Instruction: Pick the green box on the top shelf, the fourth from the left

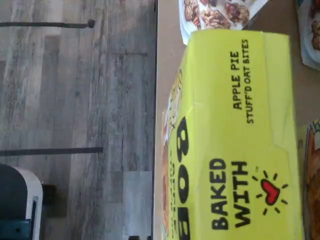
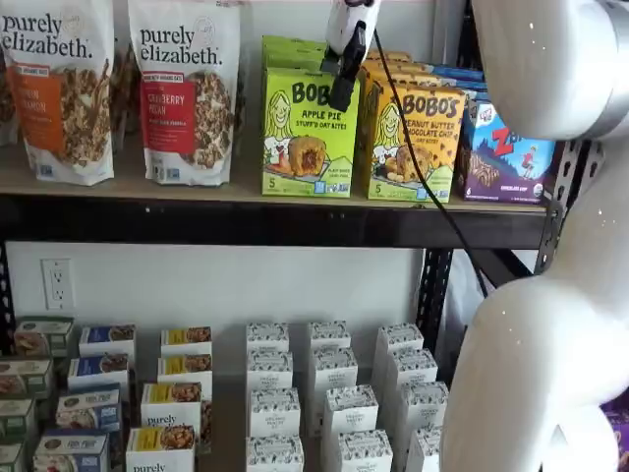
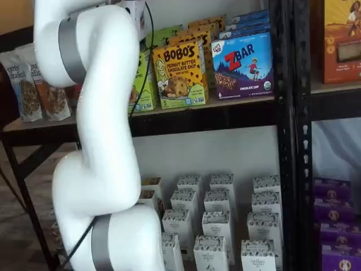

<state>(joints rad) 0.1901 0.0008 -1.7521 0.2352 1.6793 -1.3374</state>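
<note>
Wrist view looks down on the green box [image 1: 235, 145], which stands on the top shelf [image 2: 246, 221]; the gripper [image 2: 344, 84], jaws apart, hovers at its one o'clock, so descent and closing come next.

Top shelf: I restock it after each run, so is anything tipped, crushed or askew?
Nothing stands out. The green box stands upright on the top shelf, square beside the orange Bobo's box; the granola bags stand upright too.

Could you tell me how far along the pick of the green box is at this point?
Done: the claw has been brought over the green box, black fingers at its upper right corner. In hand: lining up the grasp; nothing is gripped. Left: closing on the box and lifting it off the top shelf.
</note>
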